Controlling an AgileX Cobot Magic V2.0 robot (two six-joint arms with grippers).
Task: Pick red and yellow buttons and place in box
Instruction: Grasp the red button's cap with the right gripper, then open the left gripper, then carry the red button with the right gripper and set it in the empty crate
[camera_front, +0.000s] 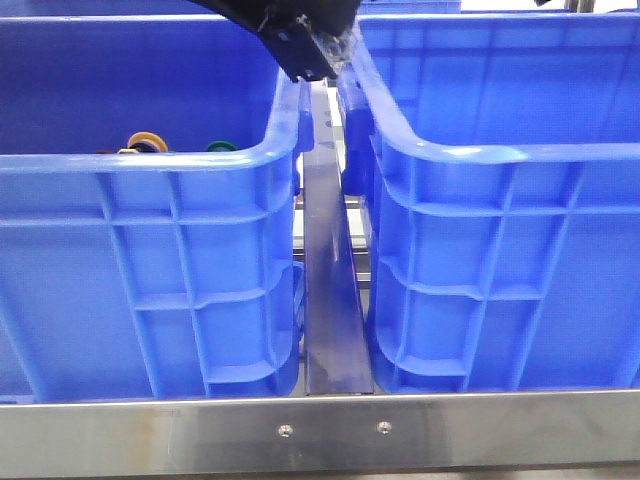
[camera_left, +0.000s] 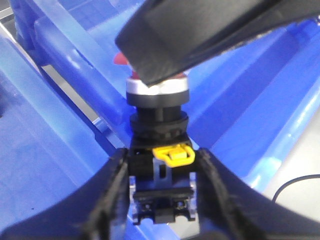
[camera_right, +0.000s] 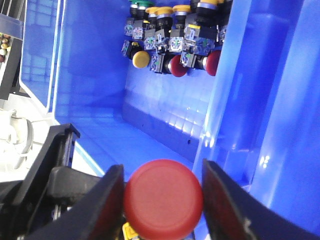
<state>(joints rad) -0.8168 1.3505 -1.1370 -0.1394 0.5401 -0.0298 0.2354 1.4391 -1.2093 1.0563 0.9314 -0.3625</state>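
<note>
Frontally, two blue crates (camera_front: 150, 250) sitting side by side, a gripper (camera_front: 305, 50) hovering over the gap, left fingers (camera_left: 107, 200) clamping a red button (camera_left: 157, 125) cap-away, right fingers (camera_right: 220, 200) gripping a red-capped button (camera_right: 163, 197) cap toward the camera, above heaped buttons (camera_right: 175, 35).

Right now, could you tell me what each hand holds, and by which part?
Both hold one red button: left hand its black body, right hand its cap.

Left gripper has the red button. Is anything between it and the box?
Yes. The right gripper is closed around the cap of the red button, while the left gripper clamps its black body. Otherwise, nothing visible blocks the way into the box.
</note>
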